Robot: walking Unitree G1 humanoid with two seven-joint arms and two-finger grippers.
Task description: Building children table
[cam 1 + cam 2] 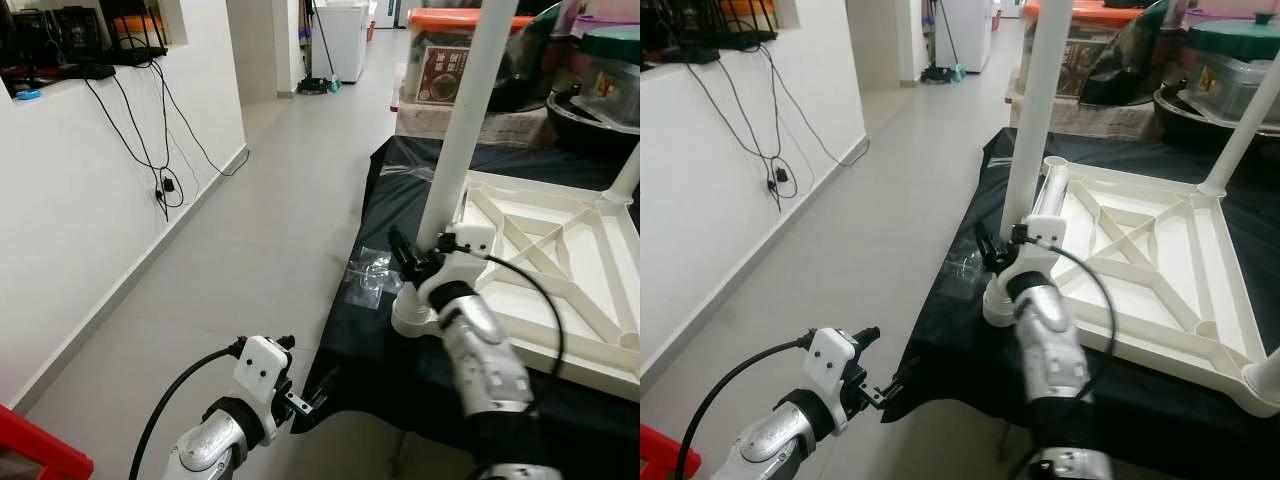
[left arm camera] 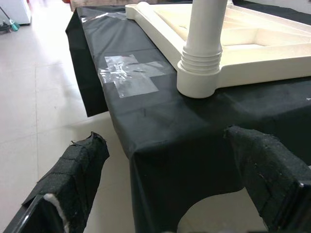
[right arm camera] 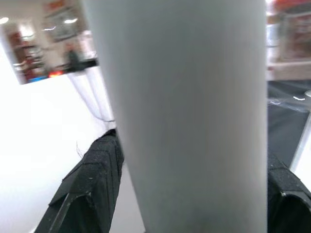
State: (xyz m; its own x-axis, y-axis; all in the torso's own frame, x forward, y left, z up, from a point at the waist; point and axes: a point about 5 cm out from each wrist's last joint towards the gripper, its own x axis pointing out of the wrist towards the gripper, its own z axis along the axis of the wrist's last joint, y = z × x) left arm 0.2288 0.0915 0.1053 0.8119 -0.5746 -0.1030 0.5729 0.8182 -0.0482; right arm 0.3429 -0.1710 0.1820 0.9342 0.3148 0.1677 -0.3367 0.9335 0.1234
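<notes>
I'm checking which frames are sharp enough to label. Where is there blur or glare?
Right wrist view: the white plastic table leg is so close it is soft and featureless, and the background is blurred. Left wrist view: sharp, with mild glare on the clear tape patch on the black cloth. Left eye view: mostly crisp; the right gripper at the leg is slightly soft.

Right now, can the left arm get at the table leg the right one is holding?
Probably yes: the left gripper hangs open off the black cloth's edge, and nothing stands between it and the leg.
</notes>
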